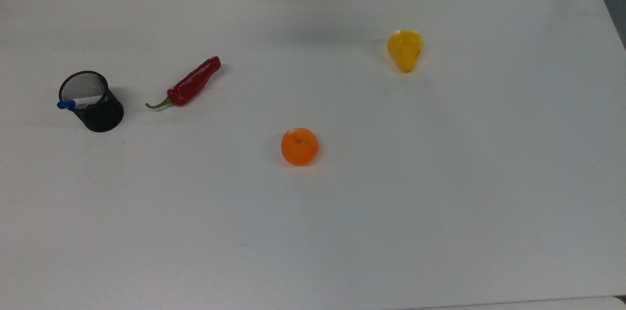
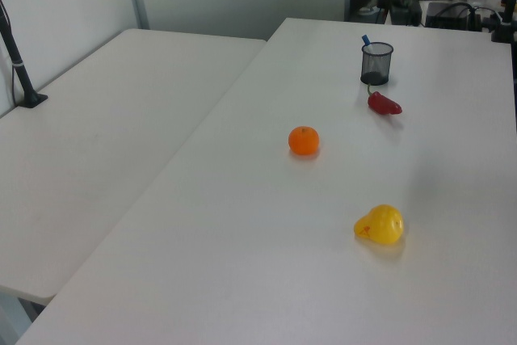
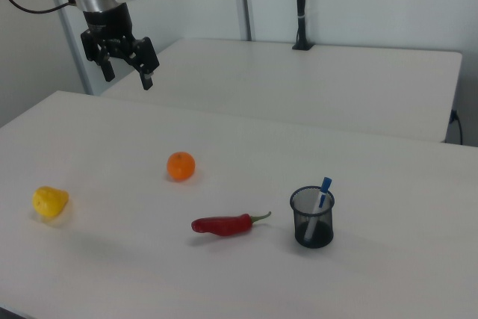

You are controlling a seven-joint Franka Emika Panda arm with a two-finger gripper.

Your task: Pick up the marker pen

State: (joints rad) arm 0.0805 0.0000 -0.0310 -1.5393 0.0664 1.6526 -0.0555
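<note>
Marker pen (image 3: 321, 194) is leaning inside the black mesh cup (image 3: 312, 218) on the desk (image 3: 388, 267), blue cap sticking up, well apart from the gripper (image 3: 127, 71). That gripper is hanging high above the desk with fingers spread, gripping nothing; the orange (image 3: 181, 166) is sitting on the desk.

Pen cup (image 1: 93, 102): black wire mesh. Chili (image 1: 191, 82): glossy, smooth. Table (image 1: 391, 212): matt white. Orange (image 1: 299, 146): dimpled.

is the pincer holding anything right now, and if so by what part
Nothing is held. In the right view the pincer hangs open and empty above the table, and the marker pen stands in the black mesh cup, blue cap up.
</note>
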